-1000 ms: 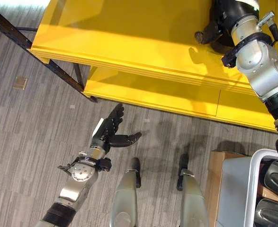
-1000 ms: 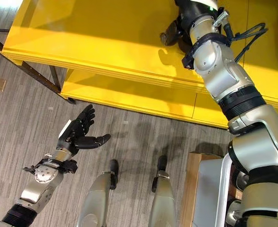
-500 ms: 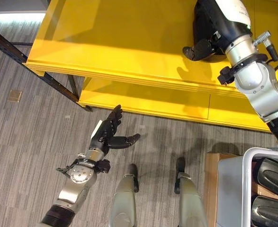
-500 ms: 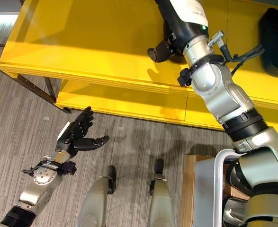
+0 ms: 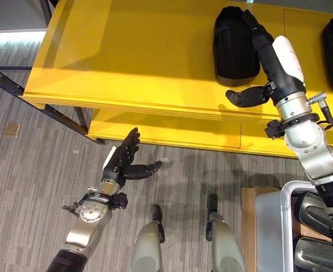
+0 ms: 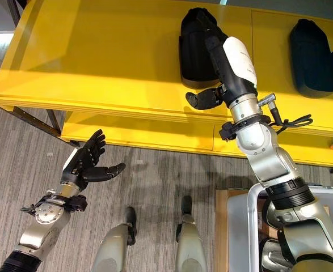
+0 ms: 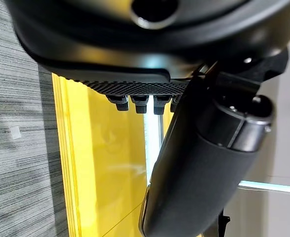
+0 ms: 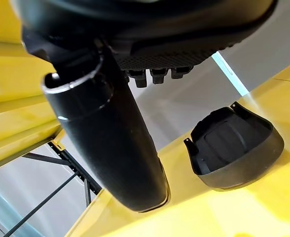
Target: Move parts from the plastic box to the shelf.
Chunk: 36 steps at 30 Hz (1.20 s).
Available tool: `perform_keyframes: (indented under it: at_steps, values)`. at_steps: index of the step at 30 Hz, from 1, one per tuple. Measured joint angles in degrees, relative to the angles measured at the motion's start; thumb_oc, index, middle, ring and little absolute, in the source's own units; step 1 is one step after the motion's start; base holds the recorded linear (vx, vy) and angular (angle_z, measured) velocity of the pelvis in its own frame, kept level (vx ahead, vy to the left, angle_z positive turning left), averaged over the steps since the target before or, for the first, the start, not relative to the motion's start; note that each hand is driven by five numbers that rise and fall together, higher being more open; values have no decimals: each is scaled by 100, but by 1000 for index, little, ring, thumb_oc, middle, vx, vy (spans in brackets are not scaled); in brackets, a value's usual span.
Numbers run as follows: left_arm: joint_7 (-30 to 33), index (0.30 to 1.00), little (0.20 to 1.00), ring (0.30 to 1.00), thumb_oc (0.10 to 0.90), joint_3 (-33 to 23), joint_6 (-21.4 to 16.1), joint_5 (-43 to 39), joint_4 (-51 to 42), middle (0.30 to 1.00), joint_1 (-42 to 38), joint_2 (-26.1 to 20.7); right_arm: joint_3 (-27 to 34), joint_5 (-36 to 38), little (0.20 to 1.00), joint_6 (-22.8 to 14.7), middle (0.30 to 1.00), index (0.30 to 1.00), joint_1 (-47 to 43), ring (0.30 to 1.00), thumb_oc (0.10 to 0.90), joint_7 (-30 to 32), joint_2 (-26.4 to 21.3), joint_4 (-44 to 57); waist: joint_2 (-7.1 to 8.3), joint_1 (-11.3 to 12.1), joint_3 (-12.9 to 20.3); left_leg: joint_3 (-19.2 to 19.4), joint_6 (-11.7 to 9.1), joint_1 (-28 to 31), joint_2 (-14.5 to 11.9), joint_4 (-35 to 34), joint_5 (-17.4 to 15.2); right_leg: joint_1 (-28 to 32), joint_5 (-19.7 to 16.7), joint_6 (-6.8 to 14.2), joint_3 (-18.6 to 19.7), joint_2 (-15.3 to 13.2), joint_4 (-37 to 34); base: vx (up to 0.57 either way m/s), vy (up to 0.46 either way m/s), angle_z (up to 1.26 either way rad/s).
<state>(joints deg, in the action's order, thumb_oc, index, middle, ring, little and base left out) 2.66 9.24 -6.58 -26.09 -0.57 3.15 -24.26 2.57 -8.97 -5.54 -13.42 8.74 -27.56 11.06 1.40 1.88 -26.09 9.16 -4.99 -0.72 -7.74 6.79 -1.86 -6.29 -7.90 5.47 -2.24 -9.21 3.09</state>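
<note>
My right hand [image 5: 268,56] has let go: fingers straight beside the black part [image 5: 233,45], now resting on the shelf [image 5: 126,51] at 12 o'clock. Left hand [image 5: 123,161] idles, fingers spread.

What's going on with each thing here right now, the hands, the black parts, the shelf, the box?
Right robot hand: open, beside a black part.
Left robot hand: open, empty, above the floor.
Black part: lying on the yellow shelf.
Second black part: lying on the shelf, untouched.
Plastic box: holds more parts.

Two black parts [image 6: 195,48] [image 6: 313,56] on one yellow shelf [image 6: 98,62].
</note>
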Motion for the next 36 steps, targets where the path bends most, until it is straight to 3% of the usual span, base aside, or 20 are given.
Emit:
perform_keyframes:
  at_steps: [1, 3, 6, 16, 26, 36]
  values:
    - [-9, 1000, 1000, 1000, 900, -11, -142, 3, -89, 1000, 535, 17, -353, -45, 1000, -32, 1000, 1000, 552, 1000, 900, -71, -245, 64, 168, -95, 620, 68, 14, -48, 73, -144, -23, -143, 238, 61, 59, -59, -43, 41, -1, -12]
    - [-125, 1000, 1000, 1000, 900, 39, -111, 126, 10, 1000, 576, -140, -618, -281, 1000, -80, 1000, 1000, 669, 1000, 900, -321, -1153, -69, 265, -281, 993, 196, 0, -83, 74, -204, -24, -203, 247, 74, 123, -65, -166, 42, 0, -30]
    - [-129, 1000, 1000, 1000, 900, -71, -79, 211, 108, 1000, 411, -156, -345, -432, 1000, -60, 1000, 1000, 732, 1000, 900, -327, -1311, -209, 306, -420, 1072, 261, -7, -106, 71, -221, -9, -191, 5, 79, 164, -45, -295, 35, 4, -18]
    - [-120, 1000, 1000, 1000, 900, -108, -79, 218, 111, 1000, 517, 72, -290, -561, 1000, -62, 1000, 1000, 1128, 1000, 900, -524, -1381, -231, -33, -439, 1296, 234, -67, -31, -16, -354, 90, -45, -123, 28, 164, 58, -519, 24, 2, 0]
    - [-107, 1000, 1000, 1000, 900, -106, -78, 226, 112, 1000, 726, 75, -290, -564, 1000, -66, 1000, 1000, 1320, 1000, 900, -547, -1382, -231, 107, -457, 1553, 246, -56, -23, -22, -520, 210, -11, -240, 1, 164, 76, -766, 8, 2, 0]
    - [-88, 1000, 1000, 1000, 900, -107, -78, 228, 112, 1000, 742, 75, -290, -565, 1000, -66, 1000, 1000, 1343, 1000, 900, -571, -1382, -231, 108, -456, 1560, 246, -84, -21, -28, -524, 238, 0, -319, -17, 165, 87, -788, 0, 0, 0]
